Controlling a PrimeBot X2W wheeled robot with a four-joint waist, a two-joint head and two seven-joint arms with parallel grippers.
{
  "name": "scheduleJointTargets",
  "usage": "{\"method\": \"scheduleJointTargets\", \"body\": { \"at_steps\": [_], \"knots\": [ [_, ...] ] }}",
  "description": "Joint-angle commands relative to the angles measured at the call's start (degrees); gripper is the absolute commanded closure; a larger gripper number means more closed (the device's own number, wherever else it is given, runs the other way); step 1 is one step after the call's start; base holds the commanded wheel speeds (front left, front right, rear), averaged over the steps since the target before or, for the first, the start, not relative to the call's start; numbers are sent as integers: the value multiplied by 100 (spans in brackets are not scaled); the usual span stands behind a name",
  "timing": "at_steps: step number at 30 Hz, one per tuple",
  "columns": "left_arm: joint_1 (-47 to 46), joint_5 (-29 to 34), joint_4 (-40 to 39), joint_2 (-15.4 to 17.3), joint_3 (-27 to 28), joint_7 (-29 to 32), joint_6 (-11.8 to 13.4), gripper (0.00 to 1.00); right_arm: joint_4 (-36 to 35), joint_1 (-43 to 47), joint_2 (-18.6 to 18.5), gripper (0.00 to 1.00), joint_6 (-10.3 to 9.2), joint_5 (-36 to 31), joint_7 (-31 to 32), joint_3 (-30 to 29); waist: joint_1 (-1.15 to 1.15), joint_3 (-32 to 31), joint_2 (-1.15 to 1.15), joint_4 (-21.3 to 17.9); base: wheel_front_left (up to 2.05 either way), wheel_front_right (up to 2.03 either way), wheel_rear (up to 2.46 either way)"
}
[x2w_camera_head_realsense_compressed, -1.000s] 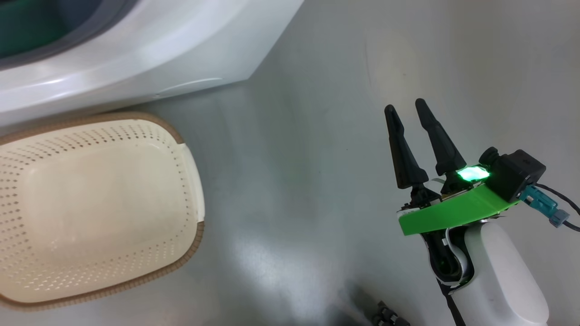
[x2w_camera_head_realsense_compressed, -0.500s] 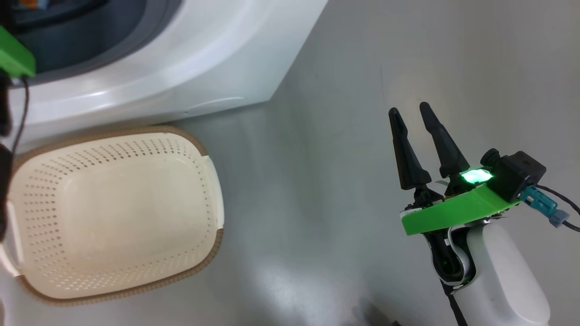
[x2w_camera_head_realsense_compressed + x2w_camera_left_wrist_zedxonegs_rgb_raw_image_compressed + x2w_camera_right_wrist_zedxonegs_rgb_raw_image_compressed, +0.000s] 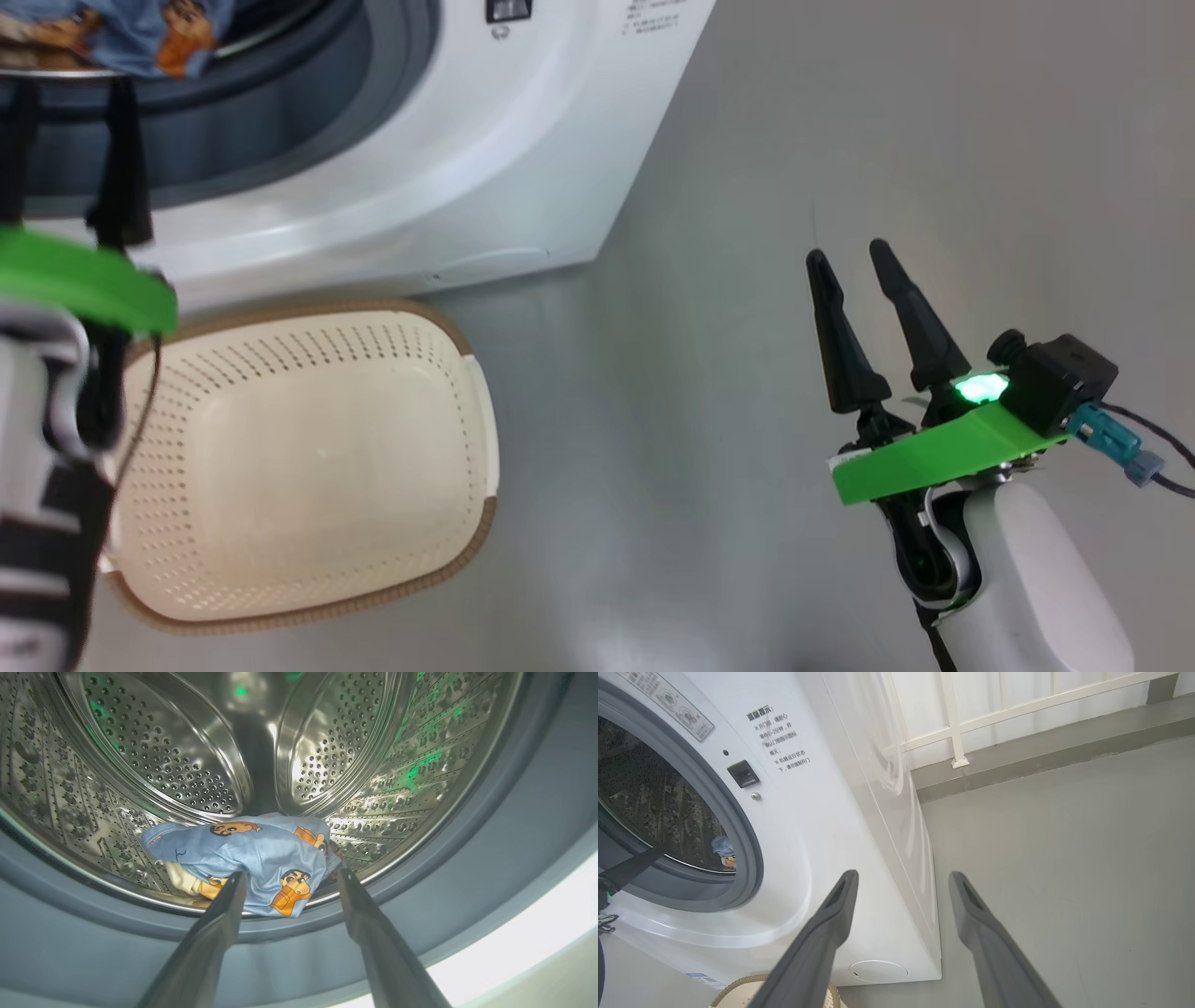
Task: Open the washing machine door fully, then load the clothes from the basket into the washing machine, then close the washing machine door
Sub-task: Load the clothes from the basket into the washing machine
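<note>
Jaws of left gripper [image 3: 289, 875]: spread wide at the mouth of the washing machine [image 3: 523, 140].
Steel drum [image 3: 187, 742]: holds the clothes [image 3: 252, 858], lying at its front lip, between and just beyond the fingertips.
Below these jaws: the basket [image 3: 481, 532], on the floor [image 3: 747, 187].
Jaws of right gripper [image 3: 848, 249]: spread, well right of the basket.
Left of them, on the washer front: Chinese notice [image 3: 782, 737], too small to read.

Left gripper [image 3: 290, 876]: being held with its two dark fingers [image 3: 210, 938] spread wide apart; green wrist plate [image 3: 84, 280] being carried just behind them. Right gripper [image 3: 847, 250]: being held open, tips being pointed up and slightly left in the head view; pale forearm [image 3: 1027, 569] being angled below.
</note>
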Motion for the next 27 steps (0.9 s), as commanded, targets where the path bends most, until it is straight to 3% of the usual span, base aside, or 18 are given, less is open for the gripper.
{"method": "scheduleJointTargets", "body": {
  "at_steps": [1,10,17,27],
  "knots": [
    [196,-17,-287,287,236,-29,83,0,-108,143,14,0,9,-58,-68,90,0,-210,0,93,0,0,0],
    [1895,-107,-1752,215,556,-30,431,0,30,275,10,0,9,-171,-68,63,0,-880,0,257,0,0,0],
    [2959,-12,-2456,-48,812,-30,633,0,157,448,-147,0,9,-126,-68,68,0,-1452,0,438,0,0,0],
    [3905,403,-2780,-432,1149,-30,594,0,261,735,-385,0,9,-18,-68,70,0,-2027,0,748,0,0,0]
  ]
}}
